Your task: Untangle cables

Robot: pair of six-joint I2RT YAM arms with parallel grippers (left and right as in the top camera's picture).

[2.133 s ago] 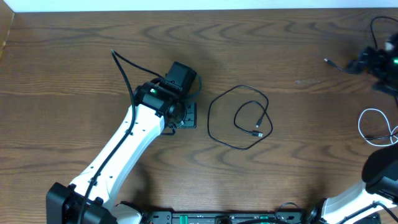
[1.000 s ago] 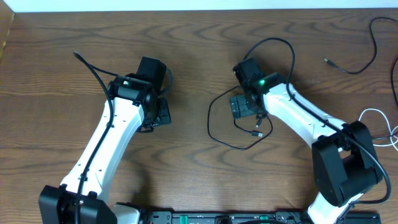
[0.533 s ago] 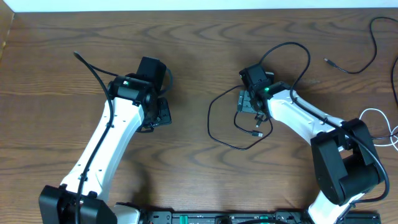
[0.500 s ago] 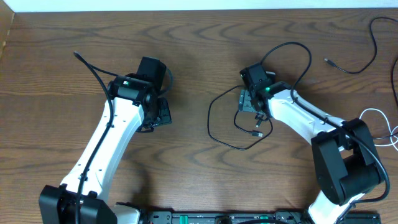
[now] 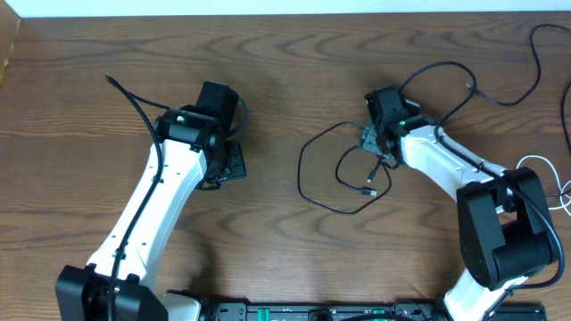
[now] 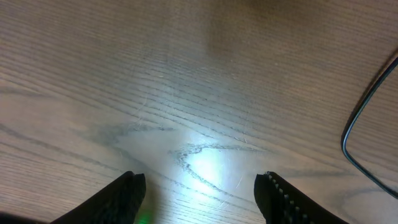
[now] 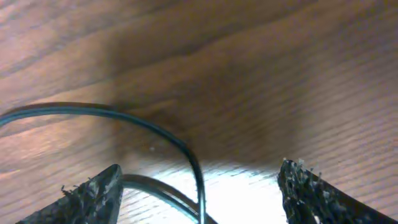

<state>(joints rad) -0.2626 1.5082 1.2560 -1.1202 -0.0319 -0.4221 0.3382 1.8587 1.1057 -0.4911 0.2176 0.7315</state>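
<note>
Since the right hand [image 5: 373, 143] sits at the upper-right arc of the loop [image 5: 300, 174], the coming move turns on what lies betw. its fingers. In the wrist view the hand is spread, fingers [image 7: 93, 193] wide apart. Two thin black strands of the loop lie in the gap. One curves in from the view's left and drops down about mid-gap; the other is lower and shorter. Nothing is pinched yet, as far as I can tell. Closing should catch at least one strand, prob. both. That's a guess.

The loop is a black cable lying flat on the tabletop [image 5: 268, 53]: one big ring w/ a smaller ring inside. It's roughly round, so no clear long axis. Its plug [image 5: 370, 190] lies inside the ring, low on the right side, just below the right hand.

The left hand [image 5: 227, 162] is well left of the loop and apart from it, also spread and holding nothing. Its wrist view shows bare wood, w/ a bit of black cable at the view's right edge. So the right arm is clearly the nearer one.

The other cables lie well right of the loop: a black one [image 5: 504, 102] up-right and a white one [image 5: 533, 160] further right. Neither seems to touch the loop.
</note>
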